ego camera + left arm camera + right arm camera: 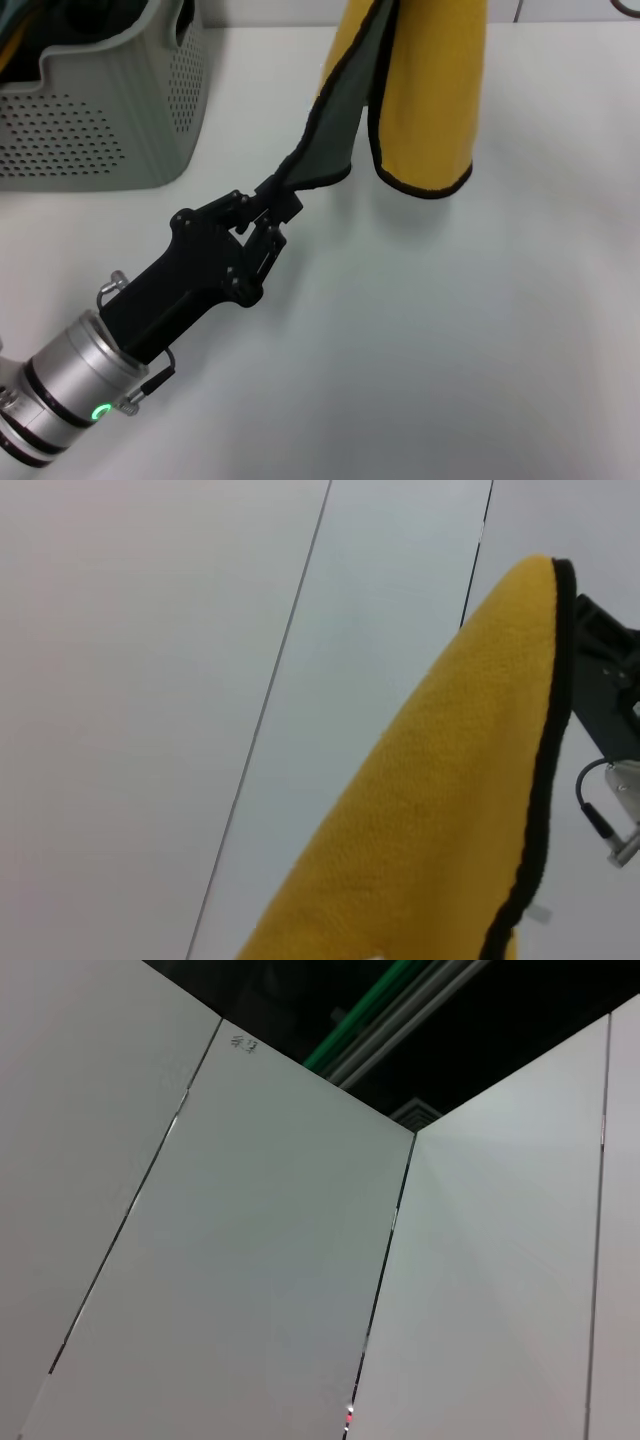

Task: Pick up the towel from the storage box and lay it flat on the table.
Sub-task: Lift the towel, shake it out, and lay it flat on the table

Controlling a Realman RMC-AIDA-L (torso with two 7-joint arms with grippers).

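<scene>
Towel hanging above table, left gripper closing on its lower corner.

Head view: left gripper (268,215) fingers closing on a grey-green corner of the towel (425,90); the cloth rises out of frame at top, yellow face outward, hanging clear of the table (450,330). Box (110,110) sits at far left. Left wrist view adds the yellow face close up (440,820) with black edging, and a dark gripper part behind it. Right wrist view shows only wall panels; right gripper unseen.
</scene>
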